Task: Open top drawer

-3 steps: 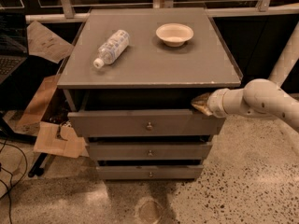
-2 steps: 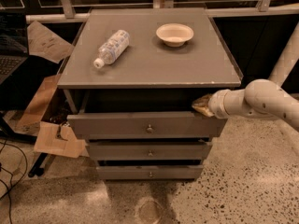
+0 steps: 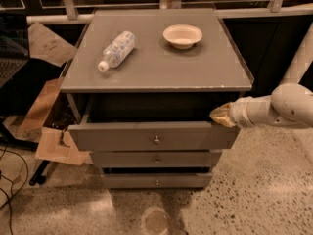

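Grey tabletop (image 3: 156, 67), speckled floor (image 3: 254, 190); end effector (image 3: 220, 115) beside top drawer (image 3: 122, 138).

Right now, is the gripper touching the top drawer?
Cannot tell. In the camera view the gripper sits at the right end of the top drawer, level with its front's upper edge, but neither contact nor a gap shows plainly.

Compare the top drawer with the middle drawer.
The top drawer is pulled out, its inside showing; the middle drawer sits further in. The top drawer's front is wider and taller than the middle drawer's. Both are grey with central knobs. The gripper is at the top drawer's right corner.
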You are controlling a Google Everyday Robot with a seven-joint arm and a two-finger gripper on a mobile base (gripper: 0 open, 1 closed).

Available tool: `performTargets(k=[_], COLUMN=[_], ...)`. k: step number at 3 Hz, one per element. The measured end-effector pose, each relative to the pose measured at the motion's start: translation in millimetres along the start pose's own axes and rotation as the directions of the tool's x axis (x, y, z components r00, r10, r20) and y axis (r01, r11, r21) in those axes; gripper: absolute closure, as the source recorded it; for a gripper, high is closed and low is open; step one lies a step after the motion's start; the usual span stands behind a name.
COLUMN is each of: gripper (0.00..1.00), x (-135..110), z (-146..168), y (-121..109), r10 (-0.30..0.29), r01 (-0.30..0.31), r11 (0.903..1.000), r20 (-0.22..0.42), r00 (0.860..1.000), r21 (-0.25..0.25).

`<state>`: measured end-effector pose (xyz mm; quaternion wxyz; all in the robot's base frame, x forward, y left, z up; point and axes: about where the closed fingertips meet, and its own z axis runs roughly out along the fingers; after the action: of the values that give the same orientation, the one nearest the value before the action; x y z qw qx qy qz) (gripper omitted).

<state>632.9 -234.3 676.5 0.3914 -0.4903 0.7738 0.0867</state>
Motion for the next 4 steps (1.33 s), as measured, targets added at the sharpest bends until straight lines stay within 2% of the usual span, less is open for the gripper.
performTargets(k=[1,2,4], gripper=[1.00,1.00,1.00], x=[15.2,15.2,-10.3], z=[-27.6,-27.6,-8.6], y=[13.9,13.9,6.7], r10=[0.040,0.040,0.006], r01=[-0.041,-0.040,-0.004], r11=[0.9982,0.9982,0.9988], r20=[-0.016,-0.016,0.038], r00=[0.999,0.999,0.999], r21=[-0.045,-0.045,-0.049])
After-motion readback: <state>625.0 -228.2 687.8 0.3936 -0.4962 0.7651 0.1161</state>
